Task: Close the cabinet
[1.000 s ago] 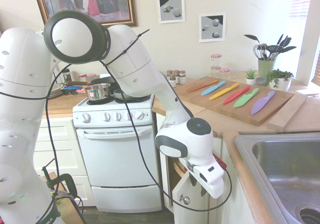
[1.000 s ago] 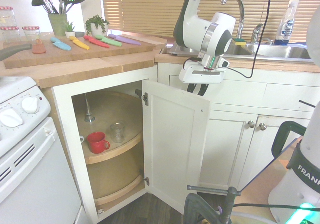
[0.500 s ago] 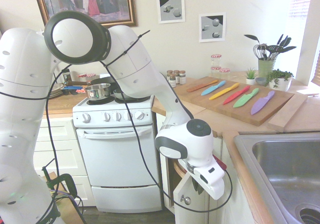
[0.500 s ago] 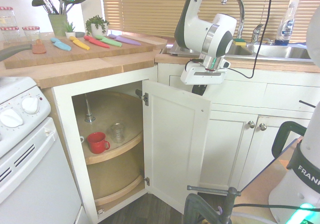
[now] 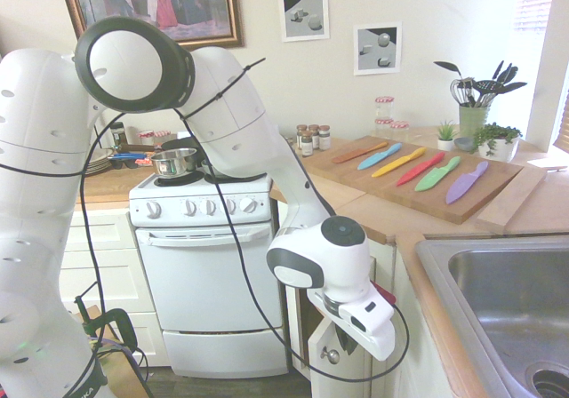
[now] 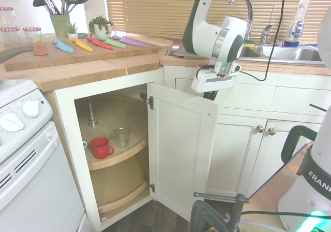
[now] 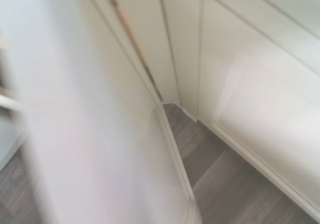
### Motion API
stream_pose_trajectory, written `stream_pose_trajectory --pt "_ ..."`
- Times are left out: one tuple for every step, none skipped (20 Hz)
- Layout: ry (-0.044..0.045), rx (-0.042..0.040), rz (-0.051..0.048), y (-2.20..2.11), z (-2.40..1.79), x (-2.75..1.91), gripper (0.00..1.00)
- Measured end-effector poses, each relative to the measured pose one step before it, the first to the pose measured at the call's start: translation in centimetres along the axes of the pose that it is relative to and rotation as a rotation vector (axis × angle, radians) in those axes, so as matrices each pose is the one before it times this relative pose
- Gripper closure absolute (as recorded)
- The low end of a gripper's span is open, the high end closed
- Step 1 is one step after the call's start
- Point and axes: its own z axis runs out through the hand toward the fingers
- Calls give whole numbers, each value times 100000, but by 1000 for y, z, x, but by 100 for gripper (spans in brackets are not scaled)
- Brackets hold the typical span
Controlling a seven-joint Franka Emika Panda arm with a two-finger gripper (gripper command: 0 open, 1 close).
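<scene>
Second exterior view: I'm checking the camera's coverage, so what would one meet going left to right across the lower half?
White oven → red mug → clear glass → open cabinet door → first round silver knob past the door → second round silver knob

Bright, pale daylight in the kitchen, with a blurred close-up at the wrist.
Light shows at the slatted window blinds (image 6: 155, 9), and the wall beside the utensil crock (image 5: 474, 117) washes nearly to white in the first exterior view. The sink basin (image 5: 520, 296) carries soft glare; the cabinet interior (image 6: 116, 185) is dimmer. In the wrist view the near white panel (image 7: 95, 114) is smeared out of focus, probably the cabinet door, while the floorboards (image 7: 225, 184) look somewhat clearer.
</scene>
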Motion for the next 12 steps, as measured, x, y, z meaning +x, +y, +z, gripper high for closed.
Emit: stream_pose_trajectory --pt "551 -270 -1404 -441 -146 -420 100" --pt "240 -311 -1569 -461 -93 -545 100" --pt "-104 -216 -1735 -602 -47 -560 100" --pt "-127 -320 -1625 -658 14 -548 100" --pt "23 -300 -1434 -835 90 -516 100" --pt "-247 -285 -1540 -906 115 -517 100" --pt "-244 -346 -1319 -973 144 -522 100" --pt "118 -501 -1427 -1044 139 -545 100" --pt "-108 -540 -1313 -941 153 -591 100" --pt "-175 -567 -1126 -918 127 -528 100" --pt "-69 -504 -1011 -895 66 -394 100" --pt "-56 -600 -1243 -792 42 -275 100"
